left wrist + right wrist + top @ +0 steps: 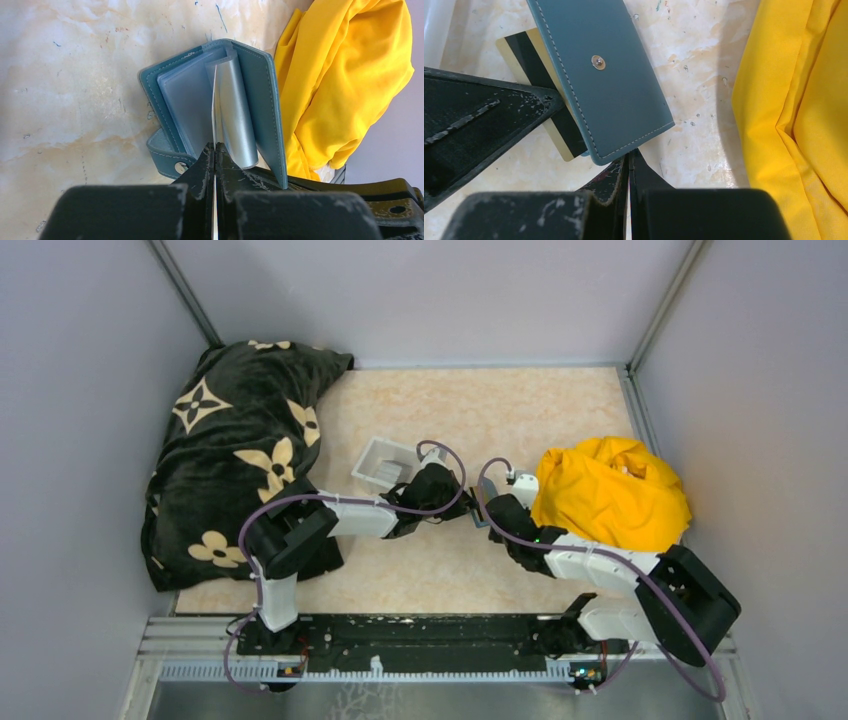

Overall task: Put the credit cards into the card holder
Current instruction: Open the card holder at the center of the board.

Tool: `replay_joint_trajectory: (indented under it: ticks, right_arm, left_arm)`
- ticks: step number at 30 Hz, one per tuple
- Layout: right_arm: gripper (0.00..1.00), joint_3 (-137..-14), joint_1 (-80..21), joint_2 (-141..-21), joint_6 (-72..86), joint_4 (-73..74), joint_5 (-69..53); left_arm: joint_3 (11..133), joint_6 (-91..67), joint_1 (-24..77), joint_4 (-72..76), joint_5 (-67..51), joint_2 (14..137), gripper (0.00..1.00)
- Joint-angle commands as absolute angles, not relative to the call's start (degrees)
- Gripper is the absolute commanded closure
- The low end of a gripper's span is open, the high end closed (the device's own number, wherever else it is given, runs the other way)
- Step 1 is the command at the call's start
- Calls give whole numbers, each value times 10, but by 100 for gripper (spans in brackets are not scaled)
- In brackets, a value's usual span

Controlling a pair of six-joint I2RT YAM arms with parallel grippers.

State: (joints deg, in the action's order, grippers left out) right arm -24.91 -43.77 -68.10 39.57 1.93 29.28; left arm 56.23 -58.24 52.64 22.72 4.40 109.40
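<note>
The teal card holder (260,100) stands open like a book, its clear sleeves fanned out. My left gripper (215,150) is shut on a credit card (215,110), seen edge-on as a thin pale line running up between the sleeves. From the right wrist, the same yellow-tan credit card (555,137) with a black stripe sticks out behind the card holder (604,90), with a left finger (484,120) on it. My right gripper (629,157) is shut on the lower edge of the holder's cover. In the top view both grippers (455,502) (493,510) meet at mid-table.
A clear-white plastic tray (385,462) sits just behind the left gripper. A bunched yellow cloth (610,490) lies close on the right, next to the right arm. A black flower-print blanket (240,450) covers the left side. Grey walls enclose the marbled table (480,410).
</note>
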Motion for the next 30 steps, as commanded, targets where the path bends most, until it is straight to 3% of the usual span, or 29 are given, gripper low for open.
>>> replay_joint_trajectory:
  ticks: [1, 15, 30]
  right_arm:
    - [100, -246, -444, -693, 391, -14, 320]
    - [100, -241, -444, -719, 380, -69, 337]
    - [100, -221, -444, -658, 362, -130, 395]
  left_arm:
    - [556, -572, 524, 220, 39, 1097, 100]
    - [551, -571, 521, 216, 39, 1093, 100]
    - [543, -572, 522, 215, 43, 1095, 100]
